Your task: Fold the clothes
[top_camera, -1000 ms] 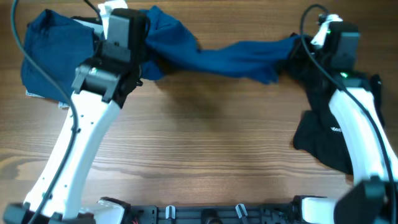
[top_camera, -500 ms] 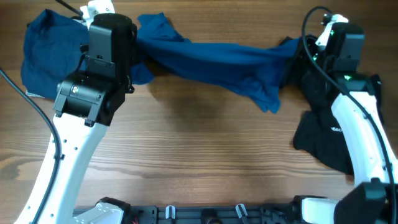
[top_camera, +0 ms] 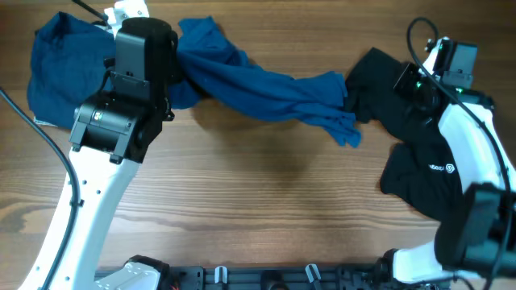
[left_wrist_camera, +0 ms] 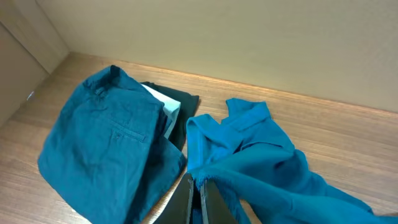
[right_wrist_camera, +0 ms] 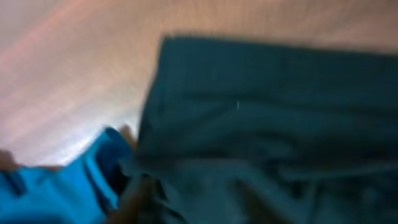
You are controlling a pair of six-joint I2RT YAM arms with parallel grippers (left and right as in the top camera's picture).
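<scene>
While the near half of the worktop point(top_camera: 258, 209) is open wood, the blue shirt point(top_camera: 274, 90) stretches along the far side. The black garments point(top_camera: 403, 173) are heaped right and the blue pile point(top_camera: 60, 72) sits far left. The left hand point(left_wrist_camera: 198, 198) is pinched on the shirt's end; the right hand point(top_camera: 405, 80) is over the black heap's edge, can't tell its grip.

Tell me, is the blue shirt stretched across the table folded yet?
Not folded. The blue shirt lies bunched and twisted across the table, one end pinched in the left gripper.

A wooden table point(top_camera: 266, 201) is spread below and around the left gripper point(left_wrist_camera: 198, 190). A plain beige wall point(left_wrist_camera: 249, 37) is seen ahead of it. A black rail point(top_camera: 266, 278) with small clips is mounted along the table edge, well behind it.
</scene>
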